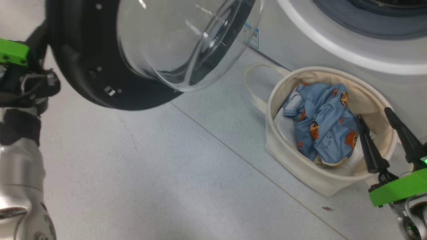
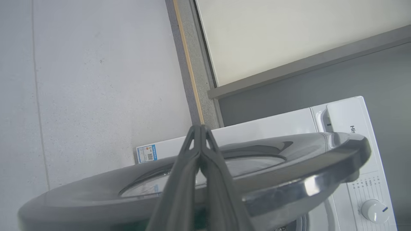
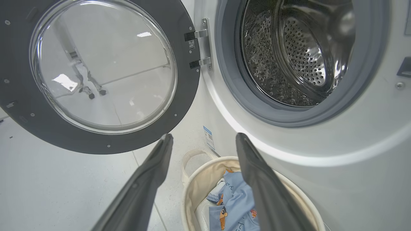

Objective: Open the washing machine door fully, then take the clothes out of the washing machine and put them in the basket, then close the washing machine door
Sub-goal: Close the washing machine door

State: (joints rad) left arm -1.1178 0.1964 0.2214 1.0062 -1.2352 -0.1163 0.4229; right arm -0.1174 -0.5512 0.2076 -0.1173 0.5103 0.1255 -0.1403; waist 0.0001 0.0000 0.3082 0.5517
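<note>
The head camera looks down from high up at the floor [image 1: 166, 173]. The right claw [image 1: 373, 113] pokes in low on its right, just over the basket [image 1: 287, 156]. The right wrist camera looks along that claw, with the basket close under its fingers and the washing machine [image 3: 321, 144] just past them. The left wrist camera peeks past the left claw [image 2: 199, 127], very near the door [image 2: 289, 179] edge. All three see the door.

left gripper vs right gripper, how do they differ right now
The left gripper has its jaws shut; the right gripper has them wide open. The left is at the outer face of the washing machine door; the right hangs over the basket with the clothes in it. Both grip nothing.
</note>
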